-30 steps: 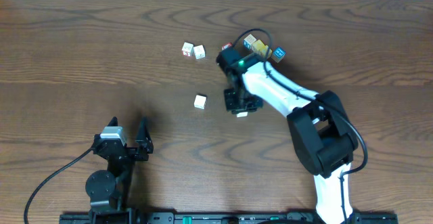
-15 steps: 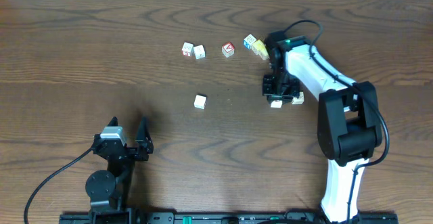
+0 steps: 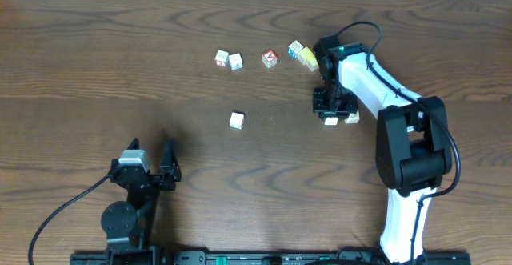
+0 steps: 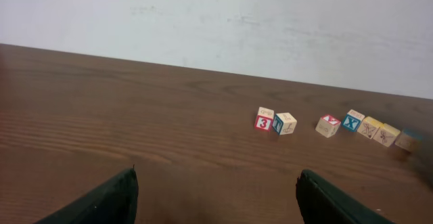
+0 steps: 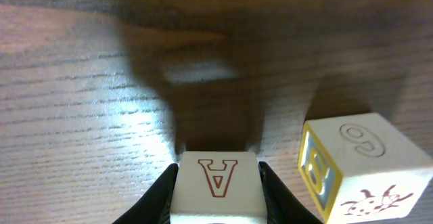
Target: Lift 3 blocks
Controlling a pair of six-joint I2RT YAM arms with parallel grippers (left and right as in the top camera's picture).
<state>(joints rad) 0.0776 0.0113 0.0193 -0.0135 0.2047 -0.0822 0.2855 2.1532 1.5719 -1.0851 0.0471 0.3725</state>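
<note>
The right gripper (image 3: 330,111) sits right of centre in the overhead view, its jaws drawn in narrow and pinching a cream block printed with a reddish A (image 5: 216,178). From its wrist camera the block fills the bottom middle of the frame, a dark finger pressed to each side. A soft shadow spreads over the table (image 3: 96,73) above it in that view, so I'd guess the cube hangs just clear of the wood, though no gap actually shows.

Just to its right stands a second pale block, embossed with a 6 (image 5: 365,160), close but not touching (one side face is yellow). The third block (image 3: 236,120) lies alone near the middle of the overhead frame, well apart from the row of coloured cubes (image 3: 270,58) along the top.

The left gripper (image 4: 216,183) waits at lower left with its fingers spread wide, holding nothing.

To do this placing well, I'd set the block down, open the fingers, then rise straight up. Any drift rightward risks clipping the neighbour, and a tilt could let the smooth faces slip.
</note>
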